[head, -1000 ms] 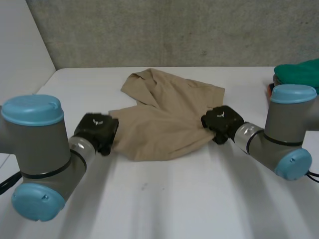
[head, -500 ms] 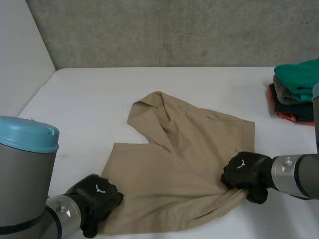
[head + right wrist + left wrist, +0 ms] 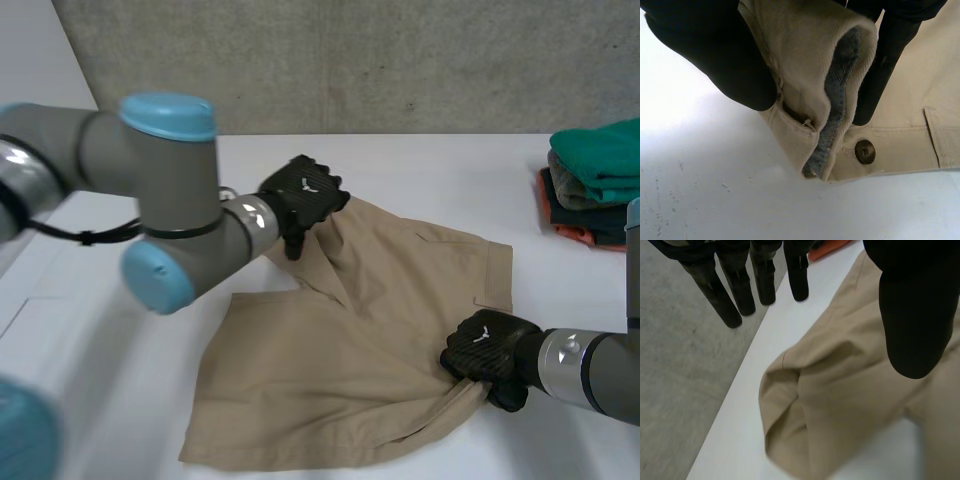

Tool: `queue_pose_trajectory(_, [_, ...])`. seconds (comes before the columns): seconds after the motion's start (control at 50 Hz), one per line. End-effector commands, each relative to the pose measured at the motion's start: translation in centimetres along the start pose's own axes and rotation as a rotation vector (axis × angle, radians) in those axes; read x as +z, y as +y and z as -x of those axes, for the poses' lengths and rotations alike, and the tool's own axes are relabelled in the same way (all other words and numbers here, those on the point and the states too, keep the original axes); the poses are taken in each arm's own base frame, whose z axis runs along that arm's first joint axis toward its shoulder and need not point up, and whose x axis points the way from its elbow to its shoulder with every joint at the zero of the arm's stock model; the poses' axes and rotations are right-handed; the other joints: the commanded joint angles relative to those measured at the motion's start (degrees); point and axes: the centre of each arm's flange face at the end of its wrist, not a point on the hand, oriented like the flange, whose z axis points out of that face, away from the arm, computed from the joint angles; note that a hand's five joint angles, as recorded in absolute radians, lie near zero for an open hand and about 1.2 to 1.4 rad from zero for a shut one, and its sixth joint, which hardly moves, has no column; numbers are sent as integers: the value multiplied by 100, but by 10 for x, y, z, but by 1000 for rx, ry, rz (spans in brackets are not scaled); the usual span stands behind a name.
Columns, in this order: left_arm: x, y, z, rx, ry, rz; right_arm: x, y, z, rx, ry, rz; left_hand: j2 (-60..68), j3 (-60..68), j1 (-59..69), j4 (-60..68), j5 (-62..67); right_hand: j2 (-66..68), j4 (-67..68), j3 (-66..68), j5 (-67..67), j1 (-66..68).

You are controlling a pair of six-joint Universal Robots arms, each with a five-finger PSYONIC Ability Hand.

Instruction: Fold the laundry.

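The fingers (image 3: 720,295) of the left hand (image 3: 303,192) are straight and spread, touching nothing. They reach out over the bare bench (image 3: 740,430) towards the grey wall (image 3: 350,60). The thumb (image 3: 915,315) hangs apart from them, above the cloth. Under the gap between them lies the rolled end of one leg of the beige shorts (image 3: 340,340), on the bench and close to the edge where it meets the wall.

The fingers (image 3: 885,65) of the right hand (image 3: 487,350) are pressed towards its thumb (image 3: 715,55). Between them they pinch a bunched fold of the waistband, lifted a little off the bench. A dark button (image 3: 865,151) sits just beyond the fingertips, where the cloth lies flat again.

The shorts lie spread over the middle of the bench, well apart from the pile of folded clothes (image 3: 595,180) by the bench's right edge. The left hand is at the corner of the shorts nearest the wall, the right hand at the edge nearer to that pile. A strip of bare bench separates the shorts from the pile. More bare bench runs behind the shorts up to the wall. On the side away from the pile the bench is open too, though the left arm (image 3: 170,210) crosses above it.
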Motion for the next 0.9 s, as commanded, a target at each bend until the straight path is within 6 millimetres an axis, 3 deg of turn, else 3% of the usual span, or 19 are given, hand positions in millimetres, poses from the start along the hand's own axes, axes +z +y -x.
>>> queue_pose_trajectory(0.02, [62,26,-17,21,22,-52,4,7,0,17,19,-1,1358,1364,1270,1323,1325,1347,1135,1184,1217,1579])
queue_pose_trajectory(0.1, [82,51,-23,73,4,-18,5,10,1,26,21,1,1426,1432,1339,1392,1394,1347,1135,1184,1217,1579])
queue_pose_trajectory(0.24, [90,80,-14,171,-58,84,2,12,-5,49,63,-14,1830,1836,1742,1795,1797,1347,1135,1184,1217,1579])
queue_pose_trajectory(0.3, [89,80,-12,187,-68,98,1,12,-8,53,77,-26,2014,2020,1927,1980,1982,1347,1135,1184,1217,1579])
queue_pose_trajectory(0.48, [87,71,-8,164,-94,67,0,12,-13,79,94,-43,6182,6188,6094,6147,6149,1347,1135,1184,1217,1579])
queue_pose_trajectory(0.6, [89,71,-9,176,-124,37,0,12,-11,79,88,-41,6201,6208,6114,6167,6169,1347,1135,1184,1217,1579])
queue_pose_trajectory(0.68, [84,66,1,196,-184,59,0,12,-10,80,87,-40,6201,6208,6114,6167,6169,1347,1135,1184,1217,1579])
queue_pose_trajectory(0.74, [72,75,24,196,-309,200,-1,11,-8,79,82,-38,6201,6208,6114,6167,6169,1347,1135,1184,1217,1579])
queue_pose_trajectory(0.82, [44,98,49,242,-491,527,-4,8,-1,87,59,-32,6201,6208,6114,6167,6169,1347,1135,1184,1217,1579])
queue_pose_trajectory(0.9, [32,96,42,238,-423,553,-5,3,7,91,49,-29,6201,6208,6114,6167,6169,1347,1135,1184,1217,1579])
